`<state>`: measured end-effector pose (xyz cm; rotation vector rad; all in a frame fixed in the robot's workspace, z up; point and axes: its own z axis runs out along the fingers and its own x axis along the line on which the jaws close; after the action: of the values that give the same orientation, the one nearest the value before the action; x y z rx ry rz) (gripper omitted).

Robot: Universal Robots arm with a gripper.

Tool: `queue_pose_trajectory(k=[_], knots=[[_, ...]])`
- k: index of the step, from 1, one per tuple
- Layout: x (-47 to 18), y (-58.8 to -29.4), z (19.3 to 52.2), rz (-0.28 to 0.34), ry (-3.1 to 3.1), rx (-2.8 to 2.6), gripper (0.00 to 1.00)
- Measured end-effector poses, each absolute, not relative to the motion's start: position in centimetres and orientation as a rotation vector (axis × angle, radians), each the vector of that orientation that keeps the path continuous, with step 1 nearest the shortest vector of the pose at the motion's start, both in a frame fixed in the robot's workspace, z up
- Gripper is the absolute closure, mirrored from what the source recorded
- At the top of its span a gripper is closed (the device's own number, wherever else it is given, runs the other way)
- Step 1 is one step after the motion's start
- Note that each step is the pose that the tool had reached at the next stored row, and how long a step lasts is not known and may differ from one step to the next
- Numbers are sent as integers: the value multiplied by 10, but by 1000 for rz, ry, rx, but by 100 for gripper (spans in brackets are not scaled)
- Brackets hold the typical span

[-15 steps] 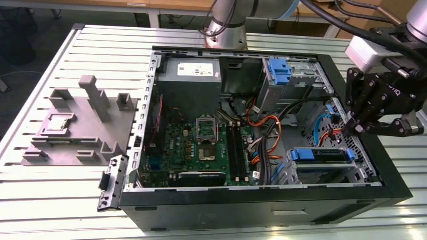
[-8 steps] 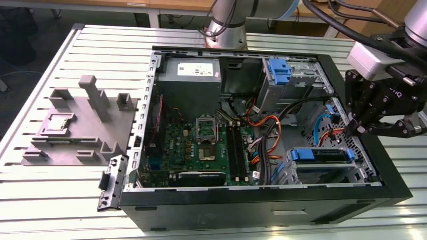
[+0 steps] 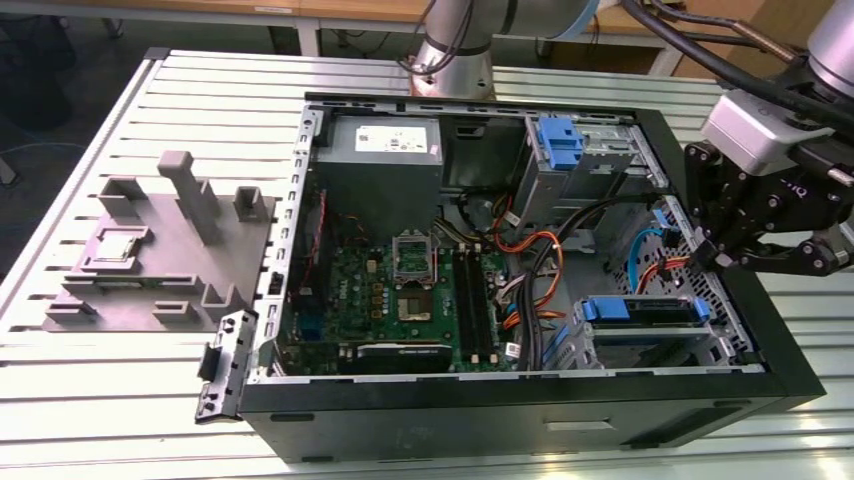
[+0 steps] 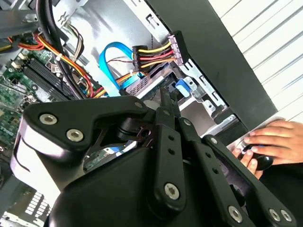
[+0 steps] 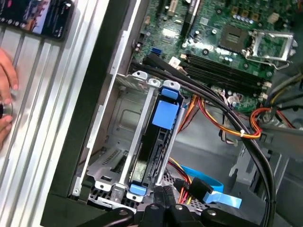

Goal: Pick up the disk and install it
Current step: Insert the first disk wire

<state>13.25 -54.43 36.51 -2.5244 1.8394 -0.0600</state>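
Observation:
The disk [image 3: 643, 312], a drive with bright blue side rails, sits in the lower drive bay at the exterior view's right side of the open computer case [image 3: 534, 395]. In the first wrist view the disk [image 5: 157, 144] stands on edge between the bay's metal walls, its blue rail facing out. My gripper [image 3: 721, 256] hangs just above the case's right wall, a little beyond the disk. Its black fingers [image 4: 164, 101] are pressed together with nothing between them. In the first wrist view my gripper [image 5: 163, 193] sits close to the disk's end by the coloured cables.
Orange, yellow and blue cables [image 3: 534, 260] run between the motherboard [image 3: 400, 285] and the bays. A blue bracket [image 3: 561, 140] stands in the upper bay. A grey fixture [image 3: 160, 250] lies on the slatted table. A person's hand [image 4: 265, 142] rests outside the case.

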Motion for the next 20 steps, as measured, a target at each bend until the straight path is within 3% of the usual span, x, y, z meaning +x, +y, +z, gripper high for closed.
queue_pose_trajectory(k=[20], knots=[[134, -543, 365, -71, 1696, -2614, 90]])
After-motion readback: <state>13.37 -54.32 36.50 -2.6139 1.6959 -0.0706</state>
